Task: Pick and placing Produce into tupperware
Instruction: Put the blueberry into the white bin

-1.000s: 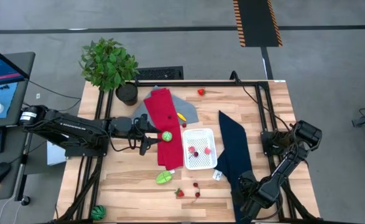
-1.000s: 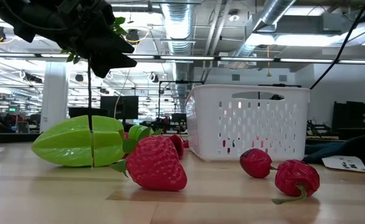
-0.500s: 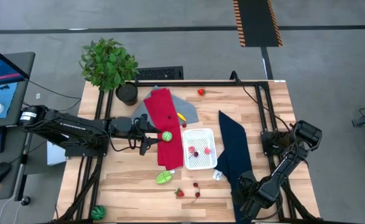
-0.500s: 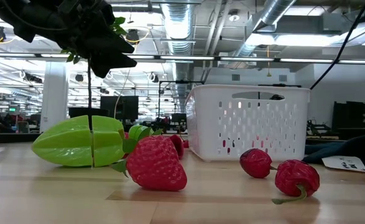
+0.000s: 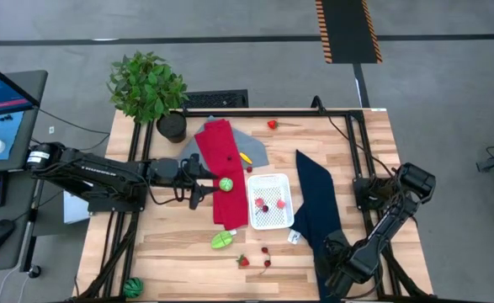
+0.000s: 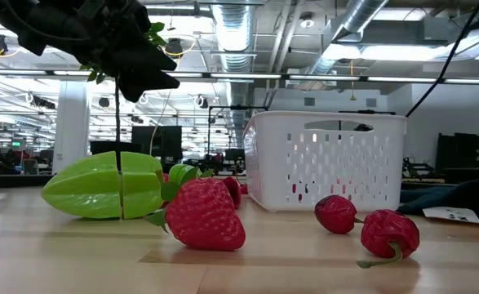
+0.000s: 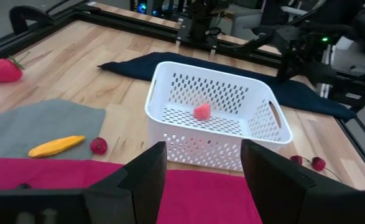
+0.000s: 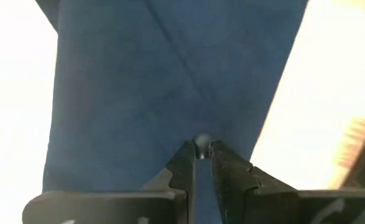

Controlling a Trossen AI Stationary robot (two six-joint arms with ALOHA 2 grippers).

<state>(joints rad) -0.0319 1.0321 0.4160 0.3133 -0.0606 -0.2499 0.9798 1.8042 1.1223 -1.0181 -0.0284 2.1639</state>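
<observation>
The white tupperware [image 5: 270, 202] stands mid-table with two pink pieces [image 7: 201, 112] and a dark red piece [image 5: 262, 207] inside. My left gripper [image 5: 211, 182] hovers open over the long red cloth [image 5: 223, 151], pointing at the tub [image 7: 216, 118]. A round green fruit [image 5: 226, 183] lies on the cloth just ahead of it and does not show in the left wrist view. A green starfruit [image 5: 221, 241], a strawberry [image 5: 243, 261] and small red pieces [image 5: 266, 251] lie near the table's near edge. My right gripper [image 8: 199, 149] is shut above the navy cloth [image 5: 318, 206], at the near right [image 5: 329, 250].
A yellow piece [image 7: 56, 145] and a small red one [image 7: 98, 145] lie by the grey cloth [image 5: 255, 151]. Another strawberry [image 5: 273, 124] sits at the far edge. A potted plant [image 5: 150, 88] stands at the far left corner. A black frame [image 5: 347, 118] edges the table.
</observation>
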